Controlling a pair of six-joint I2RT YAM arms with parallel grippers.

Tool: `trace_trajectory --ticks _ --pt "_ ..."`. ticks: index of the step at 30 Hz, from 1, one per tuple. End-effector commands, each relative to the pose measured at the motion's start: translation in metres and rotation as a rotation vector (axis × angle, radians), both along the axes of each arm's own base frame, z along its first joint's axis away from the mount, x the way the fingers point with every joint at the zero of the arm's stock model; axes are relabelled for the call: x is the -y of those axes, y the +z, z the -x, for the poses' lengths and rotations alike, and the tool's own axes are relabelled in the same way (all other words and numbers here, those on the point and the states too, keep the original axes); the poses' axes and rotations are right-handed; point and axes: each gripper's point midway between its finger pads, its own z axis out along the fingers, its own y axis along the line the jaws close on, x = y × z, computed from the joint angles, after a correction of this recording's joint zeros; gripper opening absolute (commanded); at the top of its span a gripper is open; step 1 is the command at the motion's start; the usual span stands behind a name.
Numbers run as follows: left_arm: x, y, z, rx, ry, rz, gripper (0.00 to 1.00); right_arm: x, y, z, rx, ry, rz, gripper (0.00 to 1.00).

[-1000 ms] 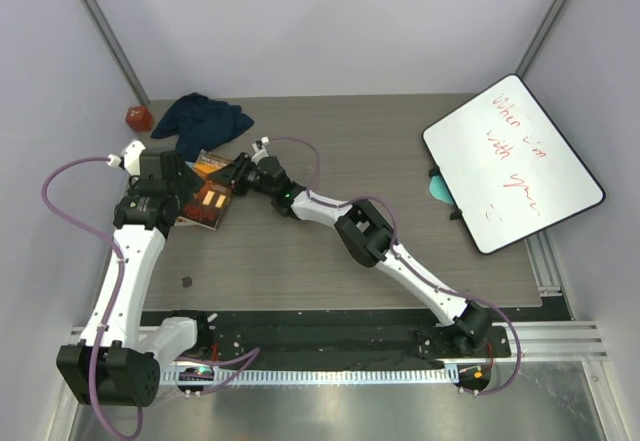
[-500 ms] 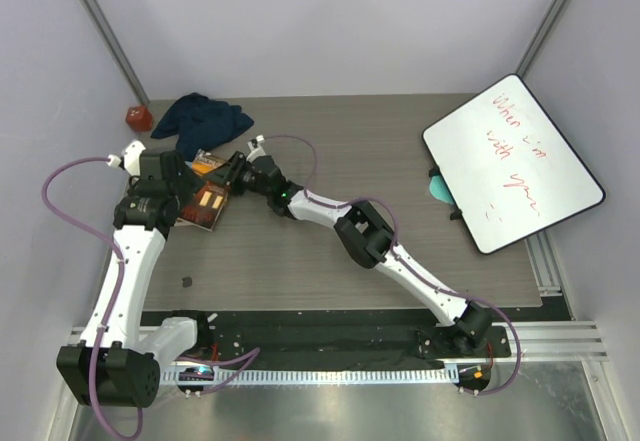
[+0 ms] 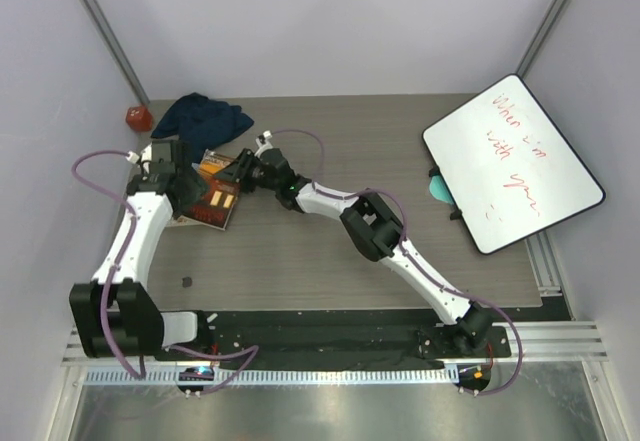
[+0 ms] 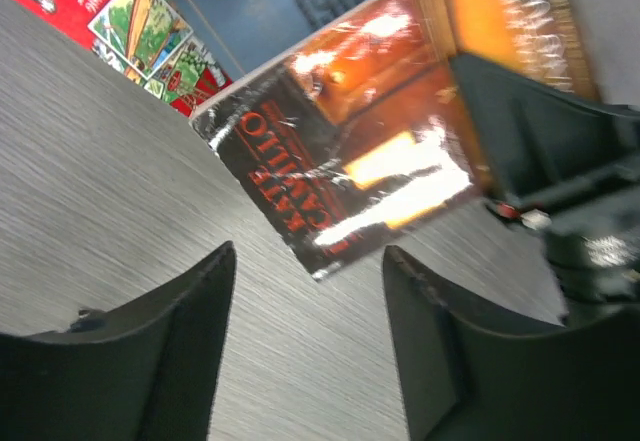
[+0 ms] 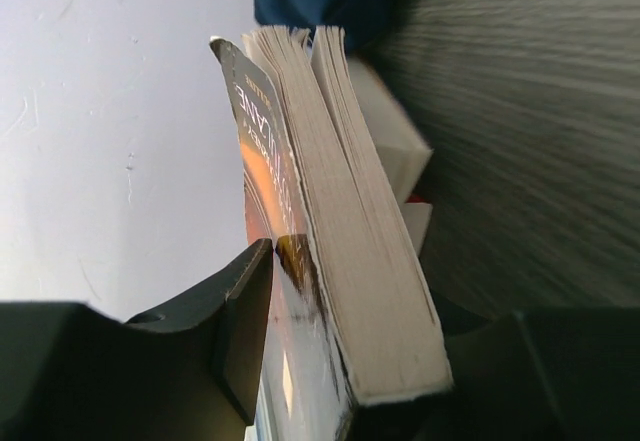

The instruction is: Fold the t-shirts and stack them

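Pale lavender walls (image 3: 330, 21) on three sides, light soft and even. Grey wood-grain table (image 3: 390, 126) below, slanted metal posts (image 3: 100, 21) in the corners, possibly brushed steel sheet (image 3: 350, 411) nearest.

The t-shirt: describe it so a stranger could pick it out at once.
On the grey wood-grain table, go to the far left corner, away from the whiteboard. The t-shirt lies crumpled there, beside a small red object, just beyond the books. It alone is soft, dark navy cloth.
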Motion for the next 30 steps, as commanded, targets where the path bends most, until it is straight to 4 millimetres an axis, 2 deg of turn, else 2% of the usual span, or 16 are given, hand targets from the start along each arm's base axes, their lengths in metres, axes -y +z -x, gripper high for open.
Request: trace_trajectory --ticks 1,2,3,4,6,10,11,14,16,17,22,24,27,30 --pt "0.000 -0.001 -0.030 -0.027 -0.020 0.049 0.58 0.001 0.043 -0.006 0.044 -0.001 -0.130 0.45" --pt "-0.001 -0.004 -0.033 -0.044 -0.021 0.062 0.57 0.000 0.041 -0.006 0.039 -0.001 -0.135 0.45" --pt "-0.001 -0.019 -0.038 -0.090 -0.023 0.076 0.56 0.000 0.040 -0.008 0.033 -0.003 -0.145 0.45" --pt "0.000 -0.017 -0.045 -0.086 -0.030 0.086 0.54 0.000 0.034 -0.007 0.019 -0.003 -0.152 0.45" --pt "0.001 -0.021 -0.053 -0.100 -0.052 0.104 0.54 -0.001 0.032 -0.008 0.017 0.000 -0.157 0.45" --pt "0.009 -0.041 -0.063 -0.140 -0.099 0.153 0.55 -0.002 0.024 -0.006 -0.006 0.007 -0.176 0.45" --pt "0.008 -0.044 -0.061 -0.158 -0.095 0.155 0.55 -0.002 0.018 -0.006 -0.011 0.008 -0.170 0.45" --pt "0.006 -0.057 -0.058 -0.217 -0.091 0.163 0.55 -0.004 0.016 -0.007 -0.013 0.005 -0.175 0.46" --pt "0.003 -0.058 -0.058 -0.229 -0.098 0.154 0.54 -0.005 0.014 -0.009 -0.011 0.000 -0.181 0.47" --pt "0.003 -0.059 -0.057 -0.239 -0.103 0.154 0.55 -0.006 0.021 -0.011 -0.007 -0.002 -0.198 0.47" --pt "-0.001 -0.064 -0.054 -0.292 -0.132 0.128 0.53 -0.009 0.023 -0.010 0.008 -0.019 -0.217 0.48" --pt "-0.003 -0.071 -0.055 -0.318 -0.136 0.125 0.44 -0.009 0.022 -0.011 0.016 -0.022 -0.212 0.49" --pt "-0.004 -0.084 -0.053 -0.357 -0.130 0.143 0.15 -0.008 0.020 -0.008 0.015 -0.014 -0.215 0.50" --pt "-0.004 -0.094 -0.051 -0.394 -0.118 0.168 0.08 -0.004 0.018 -0.007 0.006 -0.013 -0.208 0.51"
